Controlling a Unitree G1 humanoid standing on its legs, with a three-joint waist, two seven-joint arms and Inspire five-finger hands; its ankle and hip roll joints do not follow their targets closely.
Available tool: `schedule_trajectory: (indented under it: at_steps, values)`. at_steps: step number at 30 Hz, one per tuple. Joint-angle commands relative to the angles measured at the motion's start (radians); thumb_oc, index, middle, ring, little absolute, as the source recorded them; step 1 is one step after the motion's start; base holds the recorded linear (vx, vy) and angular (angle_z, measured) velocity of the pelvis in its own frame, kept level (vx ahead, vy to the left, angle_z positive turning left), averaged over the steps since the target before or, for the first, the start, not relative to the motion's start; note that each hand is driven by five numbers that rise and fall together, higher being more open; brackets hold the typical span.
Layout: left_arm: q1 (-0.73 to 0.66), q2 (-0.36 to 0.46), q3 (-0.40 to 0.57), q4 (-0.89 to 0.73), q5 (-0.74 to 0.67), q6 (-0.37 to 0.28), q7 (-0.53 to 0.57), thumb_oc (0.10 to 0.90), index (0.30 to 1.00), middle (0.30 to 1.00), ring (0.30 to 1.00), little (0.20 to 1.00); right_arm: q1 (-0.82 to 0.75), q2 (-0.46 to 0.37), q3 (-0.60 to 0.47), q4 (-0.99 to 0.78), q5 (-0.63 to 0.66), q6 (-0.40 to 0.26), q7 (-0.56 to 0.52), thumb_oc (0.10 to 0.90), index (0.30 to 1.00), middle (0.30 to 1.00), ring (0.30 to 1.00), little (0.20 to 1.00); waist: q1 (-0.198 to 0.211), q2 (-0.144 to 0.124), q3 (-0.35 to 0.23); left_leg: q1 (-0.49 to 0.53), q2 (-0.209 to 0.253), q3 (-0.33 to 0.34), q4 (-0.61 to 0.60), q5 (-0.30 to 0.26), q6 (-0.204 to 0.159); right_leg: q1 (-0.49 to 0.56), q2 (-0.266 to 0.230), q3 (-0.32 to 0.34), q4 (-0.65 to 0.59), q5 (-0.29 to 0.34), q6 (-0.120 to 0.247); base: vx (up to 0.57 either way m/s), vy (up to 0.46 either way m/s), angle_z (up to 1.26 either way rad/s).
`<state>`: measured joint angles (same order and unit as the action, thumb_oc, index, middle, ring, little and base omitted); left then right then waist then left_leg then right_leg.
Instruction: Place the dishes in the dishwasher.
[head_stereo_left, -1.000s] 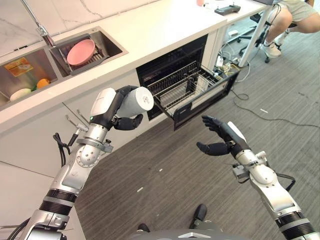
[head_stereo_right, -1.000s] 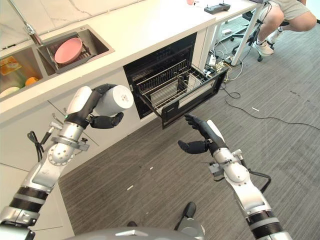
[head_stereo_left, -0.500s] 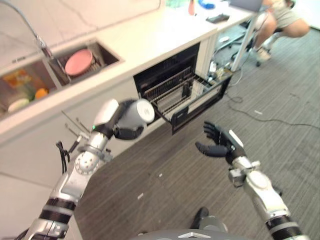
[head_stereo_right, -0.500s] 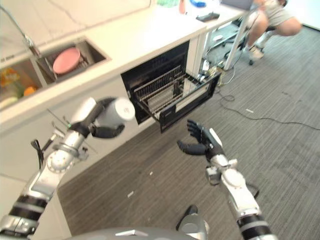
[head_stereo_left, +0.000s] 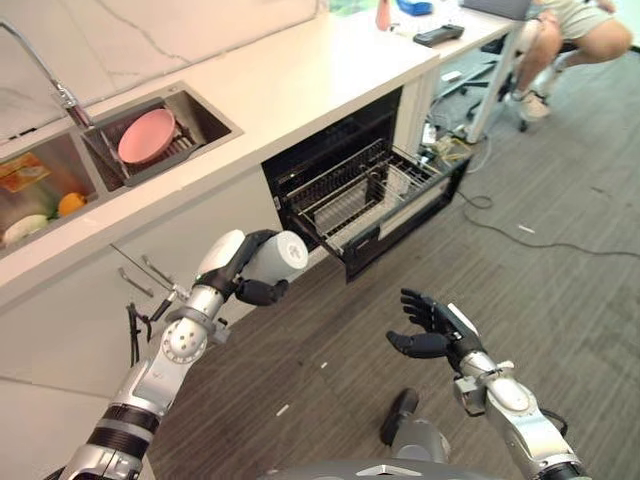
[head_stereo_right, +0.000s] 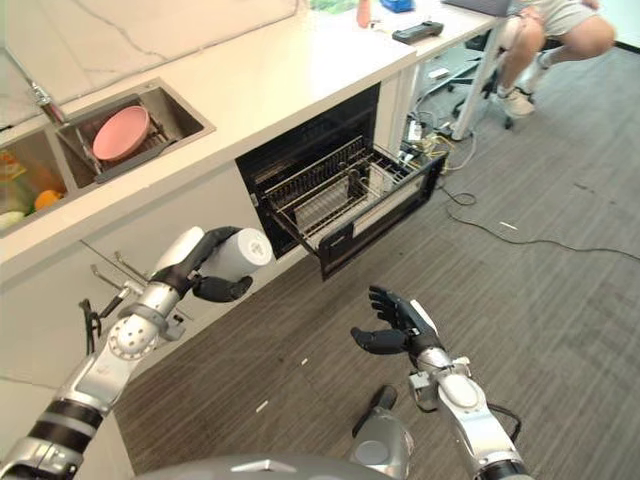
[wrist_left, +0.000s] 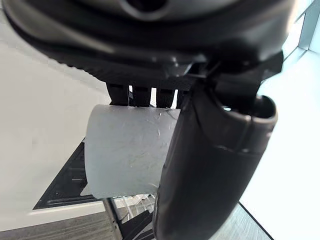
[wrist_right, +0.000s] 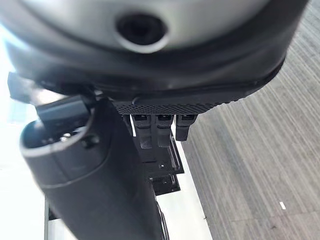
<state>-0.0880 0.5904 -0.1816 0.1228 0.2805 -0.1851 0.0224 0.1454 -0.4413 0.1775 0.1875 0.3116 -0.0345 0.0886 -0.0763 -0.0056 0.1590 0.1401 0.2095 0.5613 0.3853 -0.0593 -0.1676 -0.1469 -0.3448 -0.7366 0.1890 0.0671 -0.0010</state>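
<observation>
Grey carpet at the lower right of the frame lies under the right hand, whose fingers are spread and relaxed, grasping nothing. At left of centre a white cup is gripped sideways in the curled fingers of the left hand, short of the dishwasher. Beyond it, at centre, the dishwasher rack is pulled out and appears unloaded. In the upper left a pink plate is left in the sink. Loading is judged barely begun
</observation>
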Motion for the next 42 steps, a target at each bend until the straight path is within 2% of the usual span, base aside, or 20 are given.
schedule_trajectory:
  at_steps: [1, 2, 5, 6, 7, 8, 9, 12, 15, 16, 20, 21, 23, 24, 28, 30, 31, 33, 37, 42]
  values:
    - [-0.149, 0.051, 0.031, -0.095, -0.052, -0.084, 0.074, 0.4, 0.3, 0.3, 0.3, 0.3, -0.096, -0.052, -0.083, -0.155, -0.032, -0.116, -0.028, 0.8, 0.9, 0.9, 0.9, 0.9, 0.006, -0.047, -0.005, -0.025, -0.007, 0.073, 0.306, 0.126, -0.094, 0.171, 0.097, -0.019, -0.133, -0.089, 0.077, 0.46, -0.576, -0.39]
    - [-0.148, 0.052, 0.032, -0.096, -0.052, -0.084, 0.074, 0.4, 0.3, 0.3, 0.3, 0.3, -0.097, -0.051, -0.083, -0.155, -0.034, -0.116, -0.029, 0.8, 0.9, 0.9, 0.9, 0.9, 0.008, -0.046, -0.003, -0.028, 0.0, 0.074, 0.316, 0.124, -0.094, 0.171, 0.102, -0.017, -0.134, -0.092, 0.072, 0.36, -0.435, -0.54]
    - [-0.116, 0.049, 0.044, -0.103, -0.058, -0.074, 0.06, 0.4, 0.3, 0.3, 0.3, 0.3, -0.111, -0.056, -0.064, -0.144, -0.042, -0.113, -0.026, 0.8, 0.9, 0.9, 0.9, 0.9, 0.041, -0.029, -0.008, -0.083, -0.042, 0.029, 0.16, 0.04, -0.053, 0.201, 0.155, -0.012, -0.161, -0.121, 0.056, 0.23, -0.096, -0.41]
    - [-0.094, 0.043, 0.045, -0.116, -0.059, -0.081, 0.045, 0.4, 0.3, 0.3, 0.3, 0.3, -0.117, -0.056, -0.052, -0.135, -0.047, -0.112, -0.021, 0.8, 0.9, 0.9, 0.9, 0.9, 0.043, -0.03, -0.018, -0.107, -0.001, 0.083, 0.037, 0.001, -0.013, 0.235, 0.148, -0.023, -0.196, -0.121, 0.077, 0.15, 0.021, -0.42]
    - [-0.089, 0.044, 0.048, -0.119, -0.06, -0.081, 0.043, 0.4, 0.3, 0.3, 0.3, 0.3, -0.118, -0.056, -0.049, -0.133, -0.047, -0.113, -0.021, 0.8, 0.9, 0.9, 0.9, 0.9, 0.044, -0.031, -0.022, -0.104, -0.007, 0.089, 0.027, 0.001, -0.007, 0.235, 0.148, -0.02, -0.205, -0.113, 0.08, 0.23, 0.004, -0.33]
    - [-0.079, 0.042, 0.052, -0.115, -0.066, -0.078, 0.042, 0.4, 0.3, 0.3, 0.3, 0.3, -0.124, -0.057, -0.041, -0.131, -0.054, -0.111, -0.02, 0.8, 0.9, 0.9, 0.9, 0.9, 0.051, -0.037, -0.025, -0.135, 0.023, 0.098, -0.012, 0.005, 0.006, 0.255, 0.154, -0.013, -0.219, -0.125, 0.079, 0.19, 0.016, -0.11]
    - [-0.059, 0.046, 0.067, -0.113, -0.07, -0.073, 0.043, 0.4, 0.3, 0.3, 0.3, 0.3, -0.138, -0.058, -0.027, -0.133, -0.057, -0.111, -0.015, 0.8, 0.9, 0.9, 0.9, 0.9, 0.064, -0.042, -0.029, -0.158, 0.041, 0.071, -0.071, 0.031, 0.013, 0.263, 0.176, 0.018, -0.231, -0.139, 0.071, 0.3, 0.02, -0.17]
    - [-0.017, 0.063, 0.101, -0.119, -0.071, -0.075, 0.045, 0.4, 0.3, 0.3, 0.3, 0.3, -0.166, -0.052, 0.019, -0.11, -0.061, -0.117, -0.001, 0.8, 0.9, 0.9, 0.9, 0.9, 0.098, -0.041, -0.018, -0.182, 0.143, -0.013, -0.257, 0.207, -0.035, 0.313, 0.196, 0.077, -0.228, -0.165, 0.082, 0.35, 0.108, -0.78]
    - [-0.012, 0.078, 0.111, -0.131, -0.068, -0.075, 0.036, 0.4, 0.3, 0.3, 0.3, 0.3, -0.168, -0.054, 0.026, -0.116, -0.057, -0.12, 0.003, 0.8, 0.9, 0.9, 0.9, 0.9, 0.092, -0.032, -0.026, -0.149, 0.15, 0.032, -0.305, 0.225, -0.044, 0.331, 0.207, 0.085, -0.22, -0.173, 0.089, 0.32, 0.14, -0.66]
    - [-0.003, 0.082, 0.116, -0.139, -0.074, -0.075, 0.03, 0.4, 0.3, 0.3, 0.3, 0.3, -0.161, -0.053, 0.031, -0.118, -0.054, -0.119, 0.008, 0.8, 0.9, 0.9, 0.9, 0.9, 0.098, -0.016, -0.041, -0.12, 0.113, 0.043, -0.335, 0.212, -0.034, 0.344, 0.204, 0.105, -0.21, -0.18, 0.099, 0.3, 0.2, -0.23]
    - [-0.014, 0.087, 0.1, -0.143, -0.08, -0.079, 0.02, 0.4, 0.3, 0.3, 0.3, 0.3, -0.149, -0.04, 0.027, -0.122, -0.057, -0.115, 0.019, 0.8, 0.9, 0.9, 0.9, 0.9, 0.102, -0.014, -0.049, -0.124, 0.046, 0.045, -0.328, 0.181, -0.007, 0.366, 0.146, 0.105, -0.147, -0.19, 0.12, 0.3, 0.297, -0.27]
    - [-0.016, 0.09, 0.099, -0.145, -0.081, -0.08, 0.02, 0.4, 0.3, 0.3, 0.3, 0.3, -0.146, -0.031, 0.035, -0.122, -0.071, -0.112, 0.027, 0.8, 0.9, 0.9, 0.9, 0.9, 0.105, -0.01, -0.051, -0.109, -0.002, 0.043, -0.343, 0.153, 0.029, 0.352, 0.101, 0.11, -0.058, -0.186, 0.131, 0.14, 0.218, 0.13]
    - [-0.023, 0.091, 0.094, -0.145, -0.081, -0.08, 0.017, 0.4, 0.3, 0.3, 0.3, 0.3, -0.145, -0.028, 0.036, -0.121, -0.086, -0.11, 0.033, 0.8, 0.9, 0.9, 0.9, 0.9, 0.104, -0.012, -0.052, -0.095, -0.04, 0.046, -0.358, 0.132, 0.061, 0.331, 0.051, 0.109, 0.03, -0.176, 0.154, 0.22, 0.348, 0.23]
    - [-0.027, 0.096, 0.091, -0.149, -0.08, -0.079, 0.014, 0.4, 0.3, 0.3, 0.3, 0.3, -0.152, -0.023, 0.042, -0.123, -0.104, -0.105, 0.038, 0.8, 0.9, 0.9, 0.9, 0.9, 0.095, -0.011, -0.054, -0.062, -0.092, 0.04, -0.381, 0.095, 0.105, 0.299, -0.025, 0.12, 0.166, -0.119, 0.185, 0.23, 0.381, 0.27]
    - [-0.034, 0.109, 0.096, -0.155, -0.074, -0.071, 0.024, 0.4, 0.3, 0.3, 0.3, 0.3, -0.181, -0.003, 0.054, -0.121, -0.114, -0.103, 0.036, 0.8, 0.9, 0.9, 0.9, 0.9, 0.078, -0.01, -0.036, 0.011, -0.171, 0.035, -0.443, 0.044, 0.171, 0.172, -0.137, 0.176, 0.381, -0.038, 0.227, 0.2, 0.284, 0.26]
    - [-0.031, 0.105, 0.103, -0.158, -0.076, -0.07, 0.025, 0.4, 0.3, 0.3, 0.3, 0.3, -0.184, 0.0, 0.057, -0.121, -0.114, -0.097, 0.037, 0.8, 0.9, 0.9, 0.9, 0.9, 0.087, -0.011, -0.044, 0.011, -0.181, 0.03, -0.467, 0.051, 0.165, 0.172, -0.126, 0.165, 0.302, -0.07, 0.214, 0.12, 0.003, -0.14]
    - [-0.036, 0.095, 0.097, -0.16, -0.083, -0.074, 0.03, 0.4, 0.3, 0.3, 0.3, 0.3, -0.192, -0.001, 0.058, -0.118, -0.109, -0.1, 0.033, 0.8, 0.9, 0.9, 0.9, 0.9, 0.079, -0.01, -0.048, 0.0, -0.177, -0.003, -0.467, 0.058, 0.148, 0.141, -0.069, 0.17, 0.14, -0.071, 0.199, 0.06, -0.092, 0.0]
    - [-0.048, 0.091, 0.088, -0.163, -0.079, -0.081, 0.035, 0.4, 0.3, 0.3, 0.3, 0.3, -0.196, -0.005, 0.059, -0.119, -0.107, -0.106, 0.029, 0.8, 0.9, 0.9, 0.9, 0.9, 0.063, -0.013, -0.048, 0.0, -0.172, -0.006, -0.468, 0.061, 0.14, 0.123, -0.045, 0.199, 0.065, -0.052, 0.207, 0.06, -0.105, 0.12]
    - [-0.048, 0.06, 0.103, -0.152, -0.088, -0.083, 0.03, 0.4, 0.3, 0.3, 0.3, 0.3, -0.151, 0.012, 0.04, -0.14, -0.081, -0.107, 0.038, 0.8, 0.9, 0.9, 0.9, 0.9, 0.077, -0.027, -0.089, -0.014, -0.134, 0.034, -0.466, 0.095, 0.109, 0.222, 0.033, 0.145, -0.13, -0.034, 0.203, 0.07, -0.132, 0.38]
    - [-0.047, 0.029, 0.098, -0.129, -0.116, -0.083, 0.025, 0.4, 0.3, 0.3, 0.3, 0.3, -0.135, 0.019, 0.039, -0.144, -0.039, -0.113, 0.052, 0.8, 0.9, 0.9, 0.9, 0.9, 0.082, -0.027, -0.111, -0.018, -0.11, 0.033, -0.466, 0.108, 0.091, 0.269, 0.09, 0.126, -0.205, -0.047, 0.179, 0.07, -0.118, -0.17]
